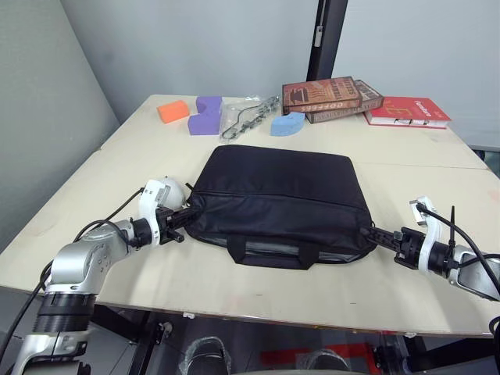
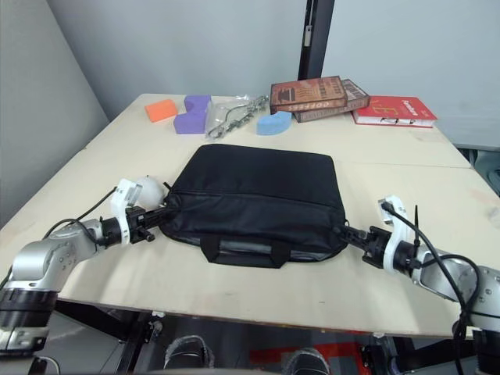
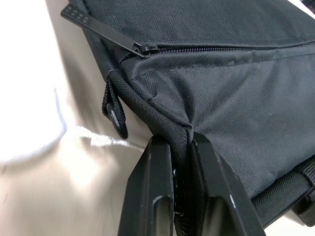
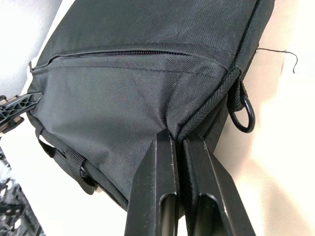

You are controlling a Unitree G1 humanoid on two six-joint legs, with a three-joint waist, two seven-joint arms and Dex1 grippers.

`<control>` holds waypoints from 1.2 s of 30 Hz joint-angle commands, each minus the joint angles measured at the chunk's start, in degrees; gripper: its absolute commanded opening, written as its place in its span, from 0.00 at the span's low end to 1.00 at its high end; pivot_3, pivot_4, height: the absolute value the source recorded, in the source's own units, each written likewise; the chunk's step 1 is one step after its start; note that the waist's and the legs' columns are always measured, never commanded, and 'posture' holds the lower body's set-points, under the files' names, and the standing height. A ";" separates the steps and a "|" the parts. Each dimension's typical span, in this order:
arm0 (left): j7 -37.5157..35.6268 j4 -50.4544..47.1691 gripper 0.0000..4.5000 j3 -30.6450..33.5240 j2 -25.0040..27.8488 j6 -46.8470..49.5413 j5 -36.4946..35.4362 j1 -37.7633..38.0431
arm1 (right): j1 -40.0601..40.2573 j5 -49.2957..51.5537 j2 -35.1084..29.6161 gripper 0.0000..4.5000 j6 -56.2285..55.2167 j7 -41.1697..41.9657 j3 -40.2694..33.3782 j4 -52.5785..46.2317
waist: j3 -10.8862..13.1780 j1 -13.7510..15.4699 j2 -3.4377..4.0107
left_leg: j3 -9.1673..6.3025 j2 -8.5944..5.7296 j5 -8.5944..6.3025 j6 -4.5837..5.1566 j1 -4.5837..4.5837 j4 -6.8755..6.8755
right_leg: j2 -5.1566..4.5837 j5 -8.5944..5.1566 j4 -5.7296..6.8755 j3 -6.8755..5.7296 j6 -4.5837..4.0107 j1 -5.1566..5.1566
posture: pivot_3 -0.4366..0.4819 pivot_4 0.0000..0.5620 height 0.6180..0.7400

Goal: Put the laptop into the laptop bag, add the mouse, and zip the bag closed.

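The left pincer [image 3: 179,142] is pressed together on a fold of fabric at the bag's [image 1: 281,195] left end, pinching the seam just below the zipper [image 3: 206,49]. The zip pull [image 3: 106,29] sticks out at that same end, with the teeth beside it meshed. The right pincer [image 4: 178,142] likewise pinches a ridge of fabric at the bag's right end, close beside a black ring [image 4: 242,114] hanging off that corner.

The bag lies flat near the middle of the tabletop [image 1: 117,156], toward its front edge, stretched between the two pincers, its handles [image 1: 269,251] facing the front edge. A round white object [image 1: 170,190] sits just beside the bag's left end, behind the left pincer; what it is cannot be told.

Along the back edge of the tabletop lie an orange block [image 1: 173,110] at the left, then a purple block [image 1: 206,115], a clear packet of metal parts [image 1: 248,115], a blue piece [image 1: 287,124], two stacked brown books [image 1: 330,96] and a red book [image 1: 408,112] toward the back right corner.
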 commanded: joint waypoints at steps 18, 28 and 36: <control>-6.82 -2.71 0.00 0.12 4.58 -1.76 0.22 7.14 | -3.19 -2.42 3.74 0.01 -1.99 1.21 0.38 -2.33 | -0.09 -1.10 0.13 | 0.04 0.02 -0.01 -0.01 0.10 -0.09 | 0.02 -0.01 -0.02 0.02 -0.01 0.01 | 0.48 0.27 0.95; -5.02 -2.07 0.54 4.40 4.46 -3.80 -0.41 7.59 | 1.00 -3.49 -1.61 0.68 -2.76 8.20 -3.15 -2.65 | -0.11 -0.62 0.15 | 0.05 0.01 0.00 0.00 0.13 -0.03 | 0.01 -0.01 0.02 0.05 -0.01 0.03 | 0.48 0.27 0.95; -10.74 3.33 0.99 12.90 17.54 -5.77 0.31 7.25 | 8.45 -19.68 -18.52 1.00 -22.09 29.35 -7.51 -4.65 | 0.05 -0.56 0.09 | 0.05 0.04 -0.01 0.00 0.03 -0.14 | 0.03 -0.03 -0.12 0.02 0.02 -0.06 | 0.48 0.27 0.95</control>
